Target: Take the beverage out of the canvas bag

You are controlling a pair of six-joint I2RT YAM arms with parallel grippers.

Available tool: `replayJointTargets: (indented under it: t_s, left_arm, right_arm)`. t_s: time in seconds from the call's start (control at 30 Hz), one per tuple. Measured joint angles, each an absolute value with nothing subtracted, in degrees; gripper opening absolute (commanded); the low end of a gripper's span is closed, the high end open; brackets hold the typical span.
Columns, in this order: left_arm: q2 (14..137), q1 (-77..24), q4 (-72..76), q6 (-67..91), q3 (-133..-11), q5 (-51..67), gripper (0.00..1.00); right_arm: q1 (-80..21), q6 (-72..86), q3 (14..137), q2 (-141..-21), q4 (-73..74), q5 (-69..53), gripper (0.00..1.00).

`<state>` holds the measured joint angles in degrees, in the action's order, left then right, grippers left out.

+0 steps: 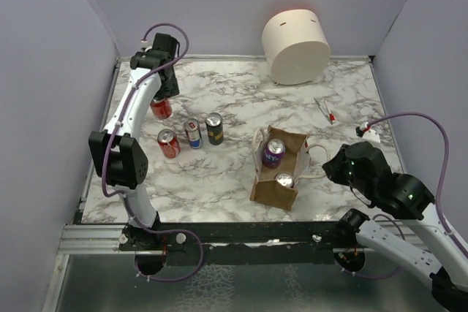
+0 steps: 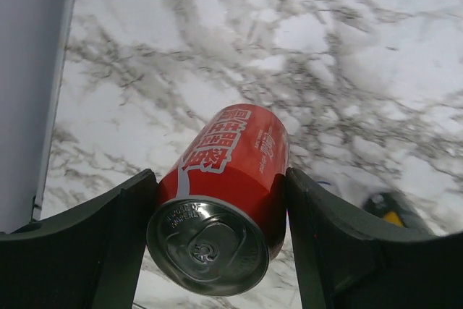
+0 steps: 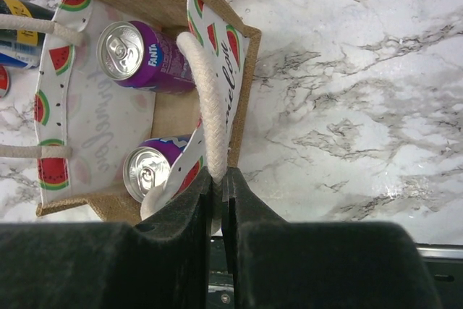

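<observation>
The tan canvas bag (image 1: 276, 180) stands open at the table's front centre, with a watermelon-print lining (image 3: 54, 128) in the right wrist view. Two purple cans stand inside it: a Fanta can (image 1: 273, 151) (image 3: 134, 52) at the far end and another can (image 1: 284, 180) (image 3: 148, 171) at the near end. My right gripper (image 1: 330, 166) (image 3: 219, 182) is shut on the bag's white rope handle (image 3: 206, 99) at the bag's right side. My left gripper (image 1: 164, 94) (image 2: 221, 175) is at the far left, shut on a red can (image 1: 161, 108) (image 2: 231, 171). I cannot tell whether that can touches the table.
Three cans stand left of the bag: red (image 1: 168, 142), blue-white (image 1: 192, 133) and black-yellow (image 1: 213, 128). A large cream cylinder (image 1: 296, 45) sits at the back. A small pen-like item (image 1: 325, 111) lies at the right.
</observation>
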<state>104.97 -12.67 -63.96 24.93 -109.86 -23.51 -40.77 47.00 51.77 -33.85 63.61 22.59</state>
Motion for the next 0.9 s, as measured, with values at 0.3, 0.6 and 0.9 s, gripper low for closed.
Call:
replayJointTargets:
  t_s: [0.3, 0.6, 0.9]
  left_arm:
    - [93.3, 0.0, -59.2, 29.4, -88.1, -28.5, 0.00]
    - [83.5, 2.2, -54.2, 32.9, -70.0, -27.3, 0.00]
    - [81.1, 3.1, -48.3, 36.0, -60.9, -23.9, 0.00]
  right_arm:
    - [-40.8, 46.1, 51.7, -32.9, 62.9, 21.5, 0.10]
    - [-40.8, 44.6, 51.5, -32.2, 61.8, 20.2, 0.11]
    - [-40.8, 44.2, 51.5, -32.5, 61.6, 20.0, 0.11]
